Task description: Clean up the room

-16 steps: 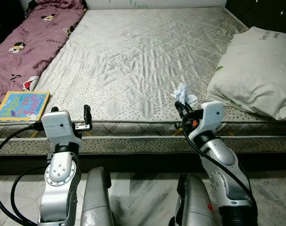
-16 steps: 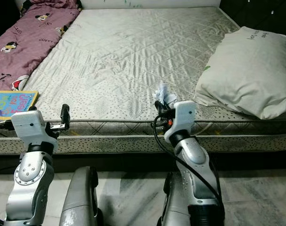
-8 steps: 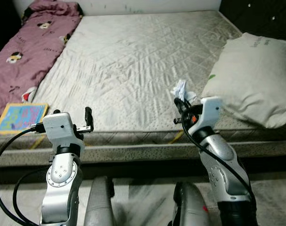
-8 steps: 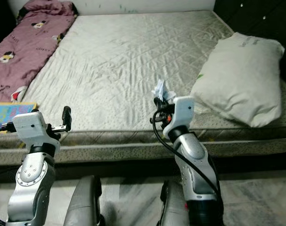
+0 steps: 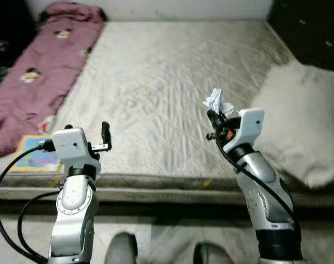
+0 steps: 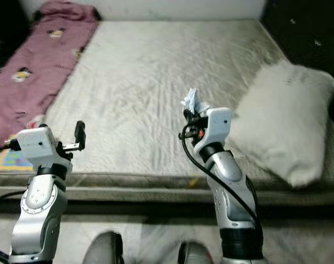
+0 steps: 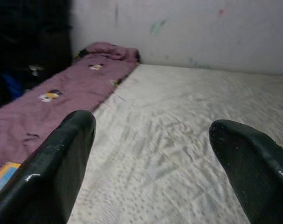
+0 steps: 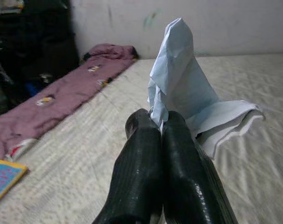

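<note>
R gripper (image 8: 161, 128) pinches crumpled tissue (image 8: 183, 93) over mattress (image 5: 155, 71); L gripper (image 5: 104, 137) open

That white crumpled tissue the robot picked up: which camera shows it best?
The right wrist view: the crumpled tissue is seen close up, pinched between the right claw's shut fingers. In both head views it is just a small white wad above that claw over the mattress.

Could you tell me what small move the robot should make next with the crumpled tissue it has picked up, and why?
Probably carry it away from the bed toward wherever rubbish goes. The right gripper has its jaws shut on the crumpled tissue and holds it above the mattress, so the grasp looks done. No bin shows in these views, so turning to look for one seems sensible. The left gripper is open with nothing between its jaws.
</note>
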Robot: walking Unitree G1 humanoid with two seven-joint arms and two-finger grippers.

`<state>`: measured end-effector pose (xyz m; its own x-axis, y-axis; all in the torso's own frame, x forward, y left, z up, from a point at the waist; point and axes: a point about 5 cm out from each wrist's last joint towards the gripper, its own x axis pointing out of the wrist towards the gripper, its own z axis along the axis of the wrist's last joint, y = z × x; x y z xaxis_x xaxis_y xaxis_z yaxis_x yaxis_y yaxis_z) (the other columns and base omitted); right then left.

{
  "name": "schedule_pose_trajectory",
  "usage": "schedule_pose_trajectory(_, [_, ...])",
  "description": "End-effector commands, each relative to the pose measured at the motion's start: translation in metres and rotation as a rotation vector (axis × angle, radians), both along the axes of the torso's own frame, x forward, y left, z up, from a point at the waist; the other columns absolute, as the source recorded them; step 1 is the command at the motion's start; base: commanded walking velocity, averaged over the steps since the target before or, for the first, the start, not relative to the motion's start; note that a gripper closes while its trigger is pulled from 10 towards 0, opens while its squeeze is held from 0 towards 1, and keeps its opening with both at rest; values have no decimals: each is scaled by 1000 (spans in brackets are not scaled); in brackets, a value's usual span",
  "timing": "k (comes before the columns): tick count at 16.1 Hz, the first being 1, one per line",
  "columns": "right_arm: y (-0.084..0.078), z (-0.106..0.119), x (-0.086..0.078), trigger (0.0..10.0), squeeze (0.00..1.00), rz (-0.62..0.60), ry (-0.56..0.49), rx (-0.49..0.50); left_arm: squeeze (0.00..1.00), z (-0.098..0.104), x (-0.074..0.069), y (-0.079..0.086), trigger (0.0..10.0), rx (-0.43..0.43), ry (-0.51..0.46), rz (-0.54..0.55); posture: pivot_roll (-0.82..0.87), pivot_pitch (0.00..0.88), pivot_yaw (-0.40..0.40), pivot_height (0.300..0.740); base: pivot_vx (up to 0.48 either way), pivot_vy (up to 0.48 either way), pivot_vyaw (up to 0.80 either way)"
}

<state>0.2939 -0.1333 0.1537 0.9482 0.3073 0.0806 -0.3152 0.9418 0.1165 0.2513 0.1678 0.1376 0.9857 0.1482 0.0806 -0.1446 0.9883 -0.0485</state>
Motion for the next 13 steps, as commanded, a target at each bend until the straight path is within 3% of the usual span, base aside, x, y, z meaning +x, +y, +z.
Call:
schedule_pose_trajectory(1, [2, 0, 3, 10000, 0, 0, 4, 11, 0, 0, 0, 1, 10000, 13, 1, 10, -60, 0, 28, 740, 0, 0, 0])
schedule_pose_trajectory(6, [-6, -2, 9, 10000, 0, -67, 17, 28, 0, 0, 0, 4, 10000, -16, -15, 0, -61, 0, 26, 740, 0, 0, 0])
schedule_pose_trajectory(10, [5, -6, 13, 10000, 0, -72, 20, 52, 0, 6, 9, 7, 10000, 22, -45, 13, -54, 0, 28, 740, 0, 0, 0])
schedule_pose_trajectory(12, [6, -7, 21, 10000, 0, -102, 32, 59, 0, 6, 13, 9, 10000, 48, -47, 31, -51, 0, 26, 740, 0, 0, 0])
schedule_pose_trajectory(13, [6, -3, 32, 10000, 0, -152, 37, 35, 0, 10, 14, 12, 10000, 40, -62, 42, -50, 0, 26, 740, 0, 0, 0])
